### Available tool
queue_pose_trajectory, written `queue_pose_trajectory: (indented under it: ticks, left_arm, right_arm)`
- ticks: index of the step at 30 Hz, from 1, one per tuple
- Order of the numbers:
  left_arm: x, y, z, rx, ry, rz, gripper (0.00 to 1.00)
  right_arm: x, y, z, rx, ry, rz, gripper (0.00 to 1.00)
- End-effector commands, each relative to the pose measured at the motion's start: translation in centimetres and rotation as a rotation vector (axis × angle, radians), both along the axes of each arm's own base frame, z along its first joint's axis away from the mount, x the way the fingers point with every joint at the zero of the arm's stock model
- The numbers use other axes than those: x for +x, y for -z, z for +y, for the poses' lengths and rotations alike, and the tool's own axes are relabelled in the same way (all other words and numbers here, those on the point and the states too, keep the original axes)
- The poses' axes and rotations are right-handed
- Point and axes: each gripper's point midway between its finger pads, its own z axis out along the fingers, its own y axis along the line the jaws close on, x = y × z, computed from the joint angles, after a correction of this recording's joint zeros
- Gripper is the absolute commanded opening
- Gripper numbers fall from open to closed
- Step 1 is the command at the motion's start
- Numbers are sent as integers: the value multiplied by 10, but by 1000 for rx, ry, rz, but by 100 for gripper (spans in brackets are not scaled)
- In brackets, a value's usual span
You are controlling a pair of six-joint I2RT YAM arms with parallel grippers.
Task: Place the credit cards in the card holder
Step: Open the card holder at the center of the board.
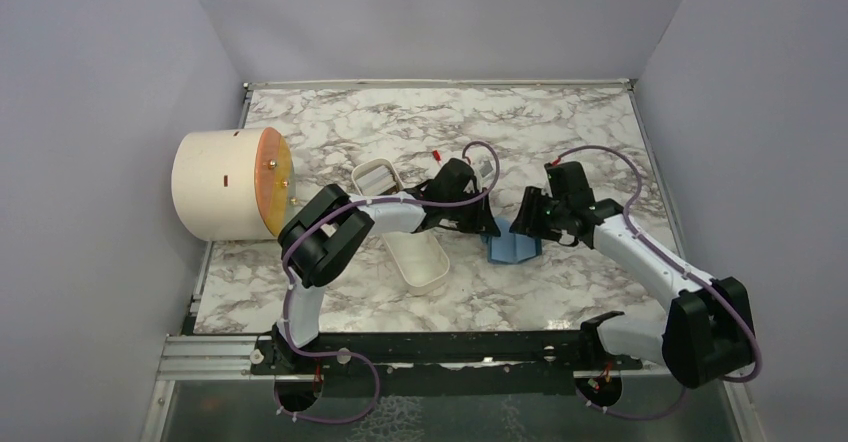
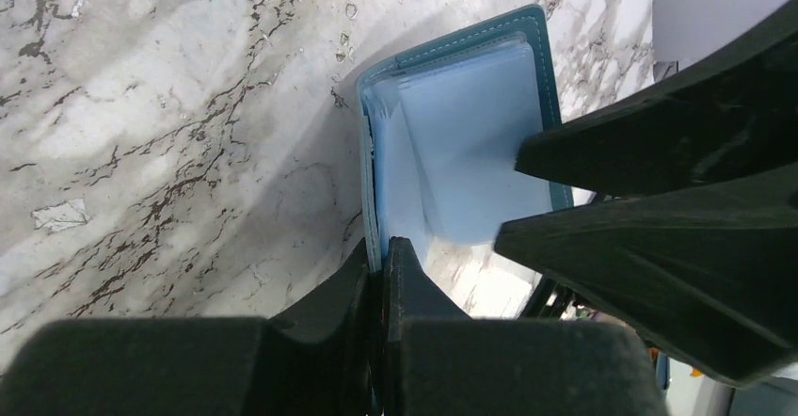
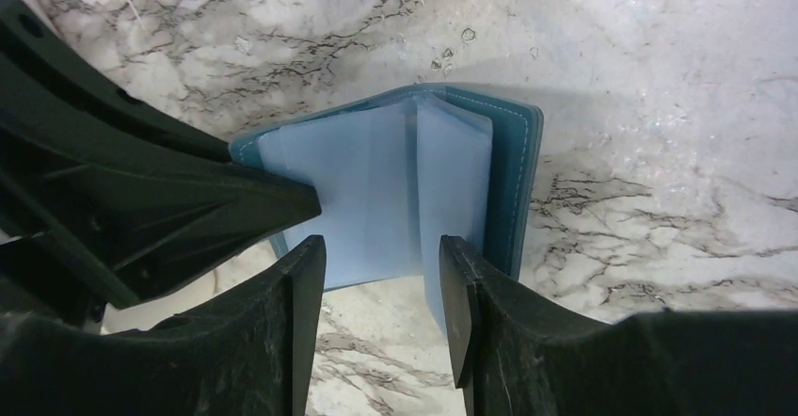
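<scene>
Teal-blue and spread open, right of centre on the surface [image 1: 400,132]: holder [image 1: 512,245]. Pinched at the cover edge by left pincer [image 2: 381,267], shut tight; straddled by right pincer [image 3: 381,294], jaws apart, gripping nothing. White cards, it seems, in the back of the white tray. Could slide or flop shut if tugged sideways; might crease the clear sleeves [image 3: 376,190].

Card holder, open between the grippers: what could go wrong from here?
1. The left gripper is shut on only the cover edge of the card holder; it may slip and the holder flop shut.
2. The right gripper stands open astride the clear sleeves; closing could catch several or crumple them.
3. Both grippers crowd the holder; a small move could knock them together.
</scene>
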Motion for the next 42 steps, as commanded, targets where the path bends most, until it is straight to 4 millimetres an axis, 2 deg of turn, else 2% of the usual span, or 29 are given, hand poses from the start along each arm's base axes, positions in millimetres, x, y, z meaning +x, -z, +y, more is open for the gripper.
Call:
queue_pose_trajectory:
  ticks: [1,4,9,13,18,21,25,31,42]
  left_arm:
    - [-1,-7,-8,-51,12,-8,0]
    - [-1,3,-5,-25,5,-3,0]
    - [2,16,5,49,1,-35,6]
    - [11,22,16,128,-5,-79,21]
    - [19,17,23,155,-13,-110,36]
    - [19,15,23,152,-14,-112,39]
    - [21,13,26,155,-24,-112,38]
    - [19,14,24,134,-20,-100,21]
    - [10,13,12,15,-65,-11,4]
  right_arm:
    - [13,12,4,-17,1,-23,49]
    - [16,27,-8,-95,23,0,51]
    - [16,44,-22,-179,47,19,52]
    - [14,55,-19,-186,37,42,52]
    - [13,58,-16,-208,44,58,52]
    - [14,55,-14,-217,53,58,52]
    - [15,45,-11,-224,64,50,52]
    - [14,28,4,-188,54,21,50]
    - [17,41,16,-223,60,38,51]
